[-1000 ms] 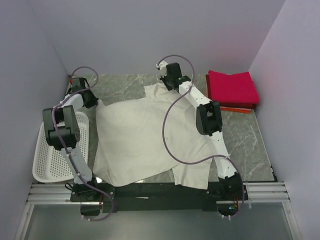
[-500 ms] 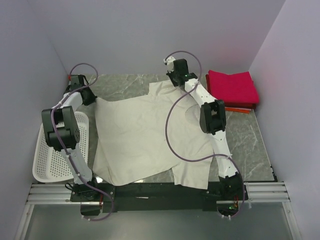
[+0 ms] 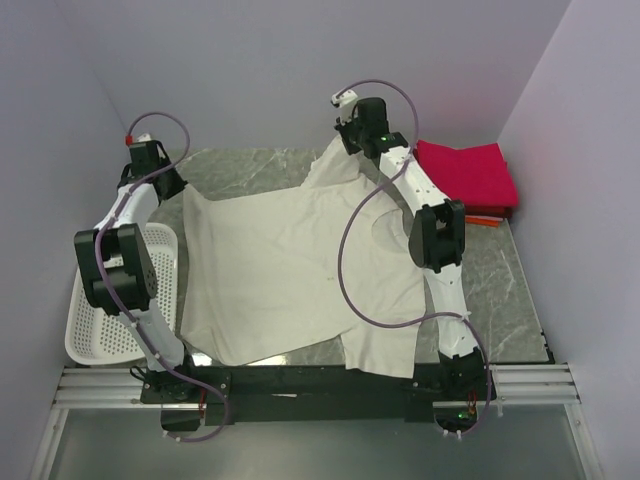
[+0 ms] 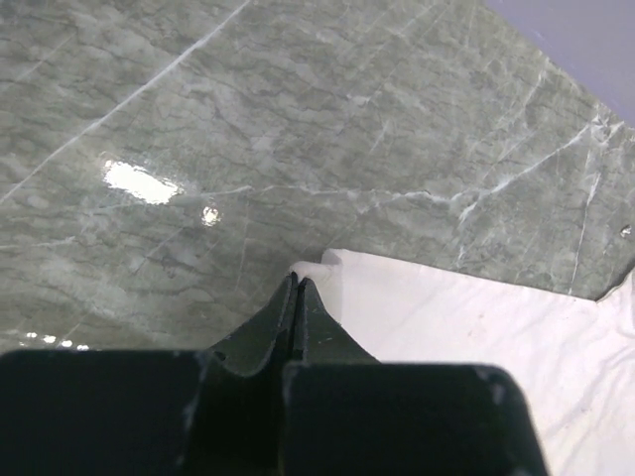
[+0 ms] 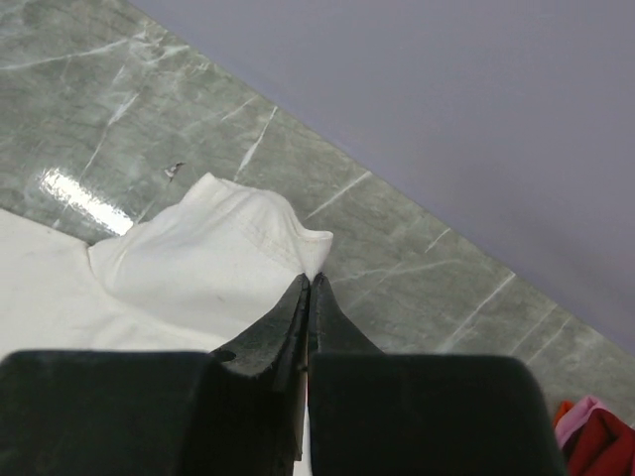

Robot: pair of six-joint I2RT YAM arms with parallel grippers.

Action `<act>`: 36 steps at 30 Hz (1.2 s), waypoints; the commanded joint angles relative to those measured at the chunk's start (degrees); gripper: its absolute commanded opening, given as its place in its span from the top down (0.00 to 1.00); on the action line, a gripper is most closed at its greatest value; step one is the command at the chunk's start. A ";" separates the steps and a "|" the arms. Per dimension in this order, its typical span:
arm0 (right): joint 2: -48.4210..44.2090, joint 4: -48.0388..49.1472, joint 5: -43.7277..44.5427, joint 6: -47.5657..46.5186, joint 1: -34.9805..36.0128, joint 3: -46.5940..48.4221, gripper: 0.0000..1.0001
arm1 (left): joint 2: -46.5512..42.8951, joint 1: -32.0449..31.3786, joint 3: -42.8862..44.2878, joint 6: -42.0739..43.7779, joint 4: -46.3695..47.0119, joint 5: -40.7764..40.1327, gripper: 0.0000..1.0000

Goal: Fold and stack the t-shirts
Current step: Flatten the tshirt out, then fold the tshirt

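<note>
Large cream-white cloth t-shirt (image 3: pixel 290 270) lies spread on the green marble tabletop (image 3: pixel 250 170). Left gripper (image 4: pixel 296 286) pinches one far corner, fingers closed on the hem; right gripper (image 5: pixel 309 285) clamps the other the same way. Both bites look thin. An uneven pull could slip a corner or skew the fold, and a wide swing might nudge the folded crimson-pink shirt stack (image 3: pixel 465 172).

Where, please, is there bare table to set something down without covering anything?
Widest bare marble lies right of the cream shirt, nearer than the red stack. A narrower strip runs along the far edge between the left tool and right tool. The centre and the basket side are crowded.
</note>
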 commanded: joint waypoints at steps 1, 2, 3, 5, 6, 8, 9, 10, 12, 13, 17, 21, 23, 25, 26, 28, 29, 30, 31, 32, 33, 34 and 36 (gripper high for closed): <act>-3.69 1.81 -1.39 0.42 -0.90 1.03 1.00 | -0.89 1.86 0.93 0.93 2.14 -0.20 1.00; -3.78 1.98 -1.05 0.42 -1.07 1.21 1.00 | 0.16 2.04 1.37 0.93 1.96 -0.28 1.00; -3.87 1.90 -1.13 0.33 -1.51 1.38 1.00 | 0.69 2.22 1.73 0.84 2.05 0.15 1.00; -4.04 2.25 -1.13 0.15 -1.69 1.39 1.00 | 2.79 2.57 3.04 1.01 1.87 0.07 1.00; -4.39 2.51 -1.22 0.07 -1.95 1.04 1.00 | 3.50 2.57 3.57 1.45 1.61 0.15 1.00; -4.66 2.95 -1.39 -0.11 -2.39 0.07 1.00 | 5.95 2.75 5.42 1.72 0.65 -0.02 1.00; -4.92 3.13 -1.39 -0.11 -2.39 -0.37 1.00 | 6.75 2.75 5.94 2.07 0.56 -0.02 1.00; -4.92 3.48 -1.31 -0.11 -2.74 -0.81 1.00 | 7.46 2.75 6.82 2.33 0.64 0.15 1.00; -4.66 3.92 -1.13 0.15 -3.18 -0.55 1.00 | 10.35 2.83 9.01 2.77 -0.15 0.42 1.00; -4.31 3.66 -1.22 0.41 -3.27 0.49 1.00 | 11.32 2.83 9.89 2.86 -0.67 0.85 0.99; -2.99 4.36 -1.48 0.59 -3.97 1.38 1.00 | 16.07 2.75 13.06 2.95 -1.99 0.16 1.00; -1.06 4.97 1.06 0.76 -4.50 3.22 1.00 | 17.83 2.84 15.69 2.95 -3.31 -3.78 1.00; 0.08 5.06 2.47 1.38 -5.11 4.81 1.00 | 19.50 3.01 17.28 3.21 -4.28 -4.94 1.00; 0.44 5.67 3.17 1.91 -5.99 5.34 1.00 | 21.43 3.19 20.18 3.83 -5.85 -5.12 1.00; 0.70 5.85 3.53 2.09 -6.17 5.51 1.00 | 21.96 3.19 21.06 4.09 -6.04 -4.77 1.00; 0.88 5.94 3.35 2.44 -6.87 5.78 1.00 | 23.01 3.27 22.73 3.92 -5.95 -4.42 1.00; 0.88 6.20 2.83 2.44 -6.88 5.52 1.00 | 23.28 3.36 23.08 3.92 -5.86 -4.42 1.00; 0.62 6.55 2.65 2.26 -6.96 4.30 1.00 | 23.37 3.36 23.35 3.83 -5.60 -4.24 1.00; 0.44 7.34 2.39 2.18 -6.88 3.76 1.00 | 23.55 3.27 23.53 3.83 -5.16 -4.15 1.00; 0.61 7.43 1.78 2.26 -6.88 3.67 1.00 | 23.64 3.27 23.61 3.83 -4.98 -4.07 1.00; 0.88 7.44 1.34 2.61 -6.88 4.28 1.00 | 23.55 3.27 23.79 3.92 -4.63 -3.46 1.00; 1.58 7.09 0.98 2.79 -6.96 4.81 1.00 | 23.72 3.27 23.70 4.09 -4.11 -3.28 1.00; 2.02 7.08 -0.95 3.32 -6.70 5.16 1.00 | 23.90 3.36 23.88 4.27 -3.76 -2.57 1.00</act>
